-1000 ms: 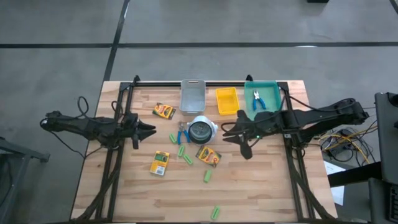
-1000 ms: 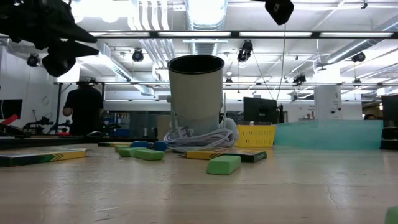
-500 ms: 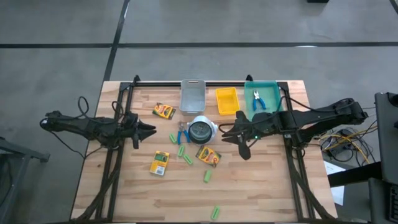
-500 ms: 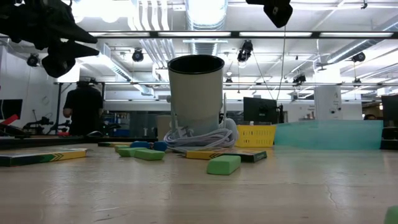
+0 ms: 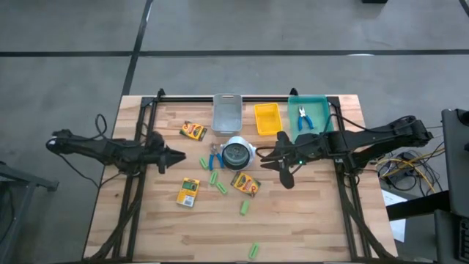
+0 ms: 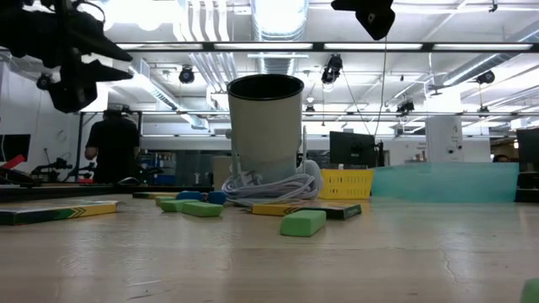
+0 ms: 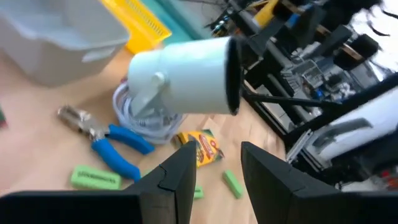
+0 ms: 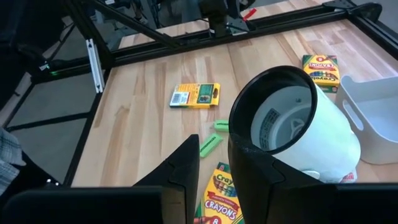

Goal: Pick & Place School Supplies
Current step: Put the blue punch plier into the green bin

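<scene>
Seen from overhead: wooden worktop (image 5: 308, 220) at mid-frame, two dark arms reaching in from either edge. Left claw (image 5: 178, 155) poised at centre-left, fingers (image 7: 177, 177) a narrow gap apart, gripping nothing. Right claw (image 5: 265, 156) just right of the white cup (image 5: 237, 153) at centre, fingers (image 8: 186, 165) also slightly parted and empty.

Scattered below and left of the cup: three crayon boxes, one (image 5: 193, 131) upper left of centre, one (image 5: 188, 192) lower left, one (image 5: 245, 183) just below the cup. Short green sticks strewn around them, among them one (image 5: 245, 208) below centre and another (image 5: 253, 251) near the bottom edge. Blue-handled tool (image 5: 214, 158) lying against the cup's left side; a second (image 5: 305, 117) resting inside the teal tray (image 5: 322, 103) at upper right. Lined up along the top edge: grey bin (image 5: 227, 112), yellow tray (image 5: 267, 119), teal tray.

In the low view, a person (image 6: 114, 147) standing in the room at far left.
</scene>
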Robot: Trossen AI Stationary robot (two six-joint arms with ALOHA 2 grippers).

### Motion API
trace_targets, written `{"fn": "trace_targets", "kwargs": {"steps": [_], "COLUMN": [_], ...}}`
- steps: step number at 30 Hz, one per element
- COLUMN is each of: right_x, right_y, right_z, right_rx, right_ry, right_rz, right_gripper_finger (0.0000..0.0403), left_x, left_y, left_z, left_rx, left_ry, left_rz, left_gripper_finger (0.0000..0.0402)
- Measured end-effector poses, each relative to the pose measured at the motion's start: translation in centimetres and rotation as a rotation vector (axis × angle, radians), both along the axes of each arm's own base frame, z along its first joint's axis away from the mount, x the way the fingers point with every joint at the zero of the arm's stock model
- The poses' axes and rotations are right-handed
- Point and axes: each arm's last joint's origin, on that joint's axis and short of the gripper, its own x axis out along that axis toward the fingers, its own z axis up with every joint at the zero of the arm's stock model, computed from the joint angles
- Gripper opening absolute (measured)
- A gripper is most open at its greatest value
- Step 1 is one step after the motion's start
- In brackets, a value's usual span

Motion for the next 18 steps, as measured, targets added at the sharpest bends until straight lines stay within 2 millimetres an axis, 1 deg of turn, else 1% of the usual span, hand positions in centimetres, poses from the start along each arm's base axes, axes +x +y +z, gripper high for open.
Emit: {"fn": "trace_targets", "kwargs": {"steps": [2, 4, 9, 11, 15, 18], "right_x": [0.0, 0.0, 0.0, 0.0, 0.0, 0.0], "right_y": [0.0, 0.0, 0.0, 0.0, 0.0, 0.0], "right_z": [0.0, -0.1, 0.0, 0.0, 0.0, -0.1], "right_rx": [-0.001, -0.001, -0.001, -0.001, -0.001, -0.001], "right_ry": [0.002, 0.002, 0.002, 0.002, 0.002, 0.003], "right_rz": [0.000, 0.000, 0.000, 0.000, 0.000, 0.000], "right_gripper_finger": [0.0078, 0.0074, 0.0068, 0.0069, 0.0075, 0.0079], "left_x": [0.3, 0.6, 1.9, 2.4, 3.0, 4.1], "left_y": [0.0, 0.0, -0.1, -0.1, 0.1, 0.3], "left_z": [-0.2, 0.1, 1.7, 2.2, 2.7, 3.3], "left_rx": [-0.044, -0.058, -0.052, -0.060, -0.124, -0.188], "left_ry": [0.015, 0.021, 0.048, 0.118, 0.336, 0.396], "left_rz": [0.045, 0.087, 0.114, 0.120, 0.201, 0.278], "left_gripper_finger": [0.0131, 0.0131, 0.0131, 0.0131, 0.0131, 0.0131]}}
